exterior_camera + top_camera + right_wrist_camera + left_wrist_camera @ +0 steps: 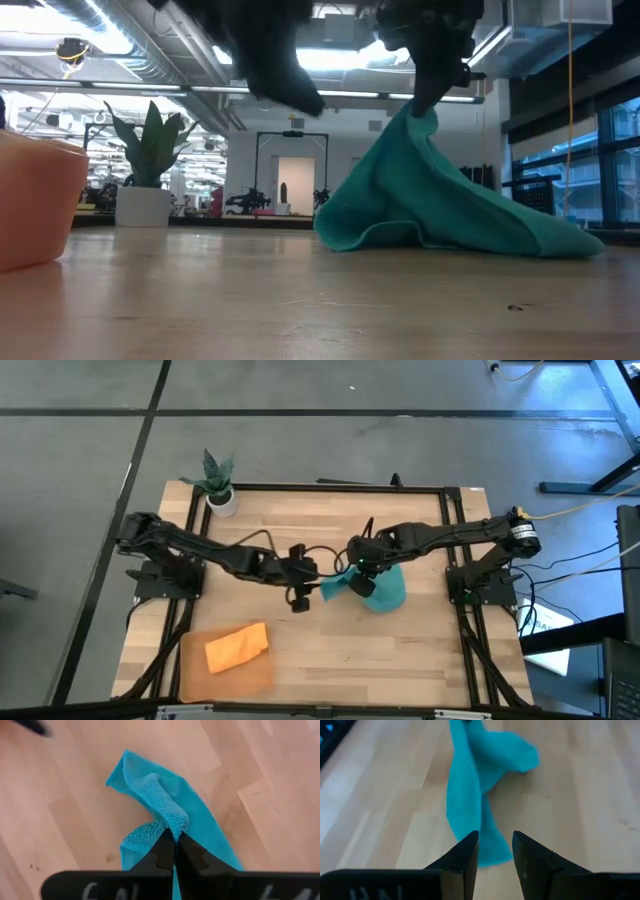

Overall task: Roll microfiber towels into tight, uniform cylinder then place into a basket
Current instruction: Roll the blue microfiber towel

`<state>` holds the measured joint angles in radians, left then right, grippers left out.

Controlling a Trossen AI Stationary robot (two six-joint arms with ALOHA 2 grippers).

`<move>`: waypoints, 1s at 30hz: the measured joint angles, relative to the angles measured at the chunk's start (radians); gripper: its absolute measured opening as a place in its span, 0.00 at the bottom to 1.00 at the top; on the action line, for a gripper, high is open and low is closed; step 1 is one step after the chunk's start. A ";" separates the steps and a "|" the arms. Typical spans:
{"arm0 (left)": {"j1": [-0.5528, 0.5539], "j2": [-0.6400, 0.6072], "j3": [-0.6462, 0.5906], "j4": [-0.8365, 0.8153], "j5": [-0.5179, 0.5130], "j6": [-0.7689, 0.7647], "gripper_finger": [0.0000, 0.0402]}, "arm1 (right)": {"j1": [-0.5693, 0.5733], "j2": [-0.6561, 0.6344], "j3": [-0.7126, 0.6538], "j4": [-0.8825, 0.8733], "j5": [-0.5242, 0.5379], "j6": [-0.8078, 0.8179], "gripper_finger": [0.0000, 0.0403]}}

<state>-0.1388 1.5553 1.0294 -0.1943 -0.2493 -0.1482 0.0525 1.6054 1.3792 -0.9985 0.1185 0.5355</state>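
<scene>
Pinching the teal towel (pixel 165 810), right pincer (pixel 175 842) holds its fold off the table (pixel 420 650)

Four simultaneous camera views of one light wooden table (pixel 400 650).

High view: overhead, straight down, far enough to take in every table edge. Low view: at tabletop height, level across the table toward the room beyond, with the crumpled teal microfiber towel (pixel 440 205) close by. Left wrist view: forward past its two dark fingers (pixel 465 857), looking steeply down on the towel (pixel 470 795). Right wrist view: closest, directly above it. All four share the towel near the table's middle.
</scene>
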 joint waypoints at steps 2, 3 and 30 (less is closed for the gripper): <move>0.013 0.040 0.000 0.012 0.000 0.001 0.27 | 0.000 0.000 0.000 0.000 -0.015 -0.018 0.01; 0.021 0.057 0.000 0.020 0.000 0.001 0.27 | 0.000 0.000 0.000 0.000 -0.019 -0.023 0.01; 0.060 0.279 -0.001 0.141 0.015 0.023 0.27 | 0.000 0.000 0.000 -0.002 -0.026 -0.021 0.01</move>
<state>-0.0786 1.8345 1.0286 -0.0535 -0.2348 -0.1247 0.0525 1.6054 1.3792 -1.0005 0.0929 0.5144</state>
